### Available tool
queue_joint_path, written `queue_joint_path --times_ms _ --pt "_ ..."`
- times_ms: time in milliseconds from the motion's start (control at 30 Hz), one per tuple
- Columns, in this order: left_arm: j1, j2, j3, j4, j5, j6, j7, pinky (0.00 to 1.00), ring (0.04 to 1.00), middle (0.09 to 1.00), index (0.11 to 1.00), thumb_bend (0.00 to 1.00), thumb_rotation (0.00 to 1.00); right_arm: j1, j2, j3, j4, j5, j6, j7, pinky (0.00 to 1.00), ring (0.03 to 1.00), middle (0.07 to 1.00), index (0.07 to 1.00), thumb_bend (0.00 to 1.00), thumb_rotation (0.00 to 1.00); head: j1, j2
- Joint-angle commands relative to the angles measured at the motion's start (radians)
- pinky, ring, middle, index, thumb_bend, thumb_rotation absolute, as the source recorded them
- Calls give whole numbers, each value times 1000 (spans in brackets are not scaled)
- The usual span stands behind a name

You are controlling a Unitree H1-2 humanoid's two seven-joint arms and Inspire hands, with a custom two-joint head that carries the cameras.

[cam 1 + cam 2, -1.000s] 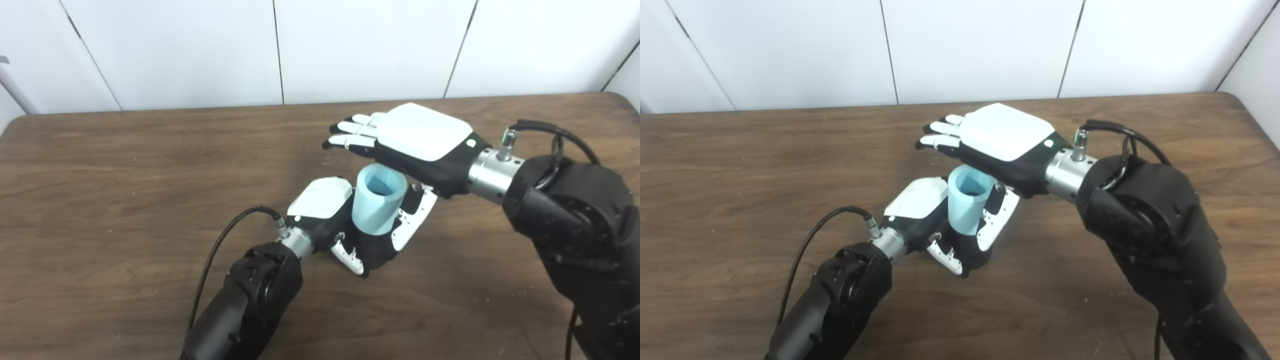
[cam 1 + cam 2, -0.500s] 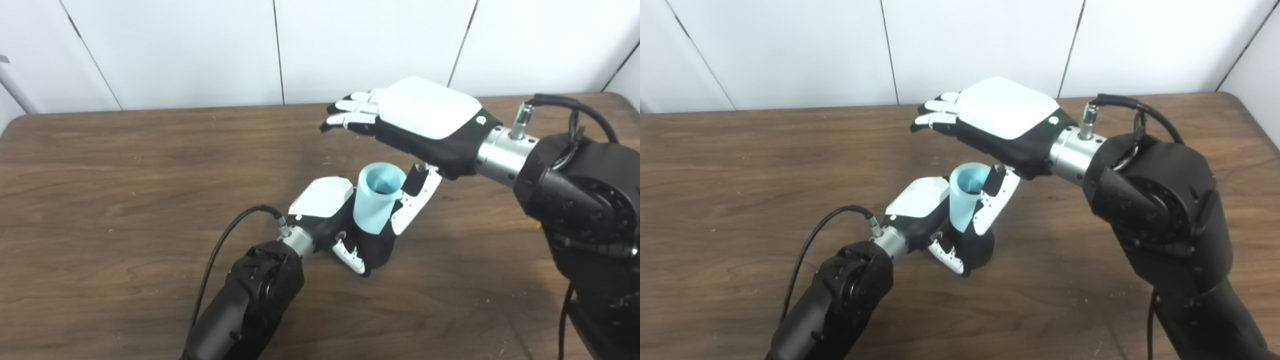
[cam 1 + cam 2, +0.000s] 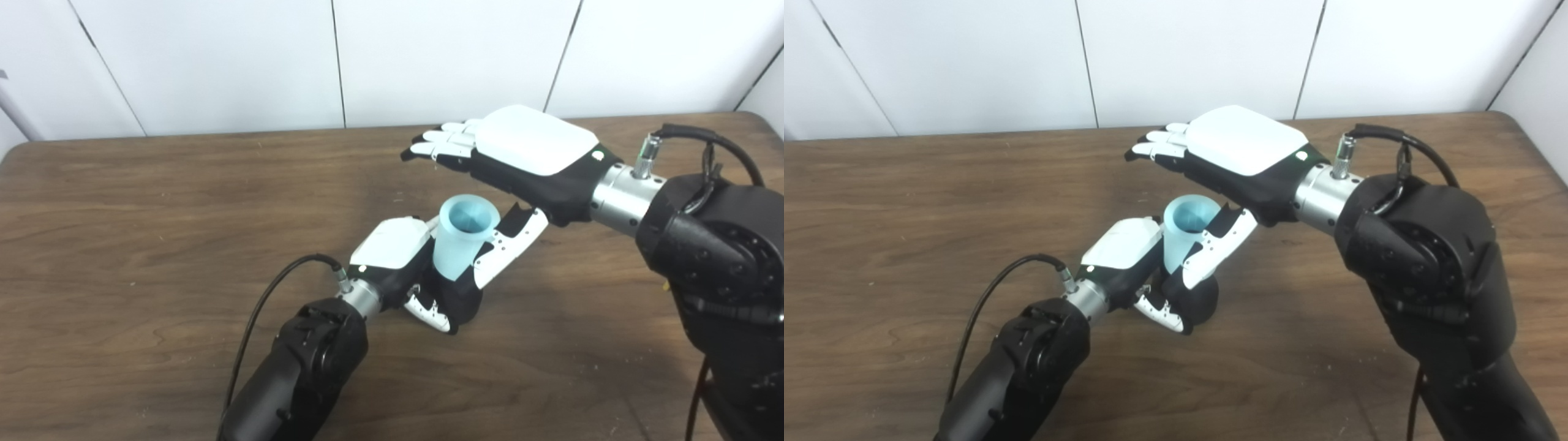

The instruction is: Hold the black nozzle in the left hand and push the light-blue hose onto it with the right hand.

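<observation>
A light-blue hose (image 3: 460, 237), a short open-mouthed tube, stood tilted with its hollow end facing up near the middle of a brown wooden table (image 3: 122, 233). Its lower end sat pushed onto a black nozzle (image 3: 1200, 298), whose dark base showed just beneath it, close to the tabletop. The robot's left hand (image 3: 429, 269) was opening around the joined pair, fingers (image 3: 511, 242) behind the tube and the white back of the hand lying to its left. The left arm reached in from the near edge, a black cable (image 3: 263, 318) looping from its wrist.

Above and slightly to the far right, the right hand (image 3: 520, 153) hovered palm down, flat and spread, with nothing in its grasp and clear of the tube's rim. Its fingertips (image 3: 429, 144) pointed left, past the hose mouth. The right arm entered from the near right side, a dark cable (image 3: 704, 138) arching over its metal wrist. White wall panels (image 3: 245, 61) stood behind the far edge of the table.
</observation>
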Motion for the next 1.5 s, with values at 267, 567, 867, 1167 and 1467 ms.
queue_joint_path --times_ms 267,567,867,1167,1467 --pt "72 -3 44 39 -78 -14 29 815 629 549 475 563 9 -27 -17 -12 4 -12 4 -22 943 963 956 930 877 755 0 5" --pt "76 -7 53 47 -107 -29 66 785 602 539 456 515 0 -27 -22 -13 -3 -15 6 -14 950 964 950 938 875 758 -2 7" --pt "96 -6 50 65 -84 -80 157 864 744 555 448 512 0 -28 -37 -20 -7 -3 8 -13 952 966 933 938 873 759 -4 11" --pt "118 9 44 87 -43 -148 277 950 700 543 452 515 0 16 -70 -41 -49 20 -6 -25 950 961 919 915 842 756 -2 10" --pt "111 26 101 158 -85 -136 299 913 660 467 486 525 0 110 -106 -109 -108 129 -52 -101 1000 960 969 930 742 756 0 7"
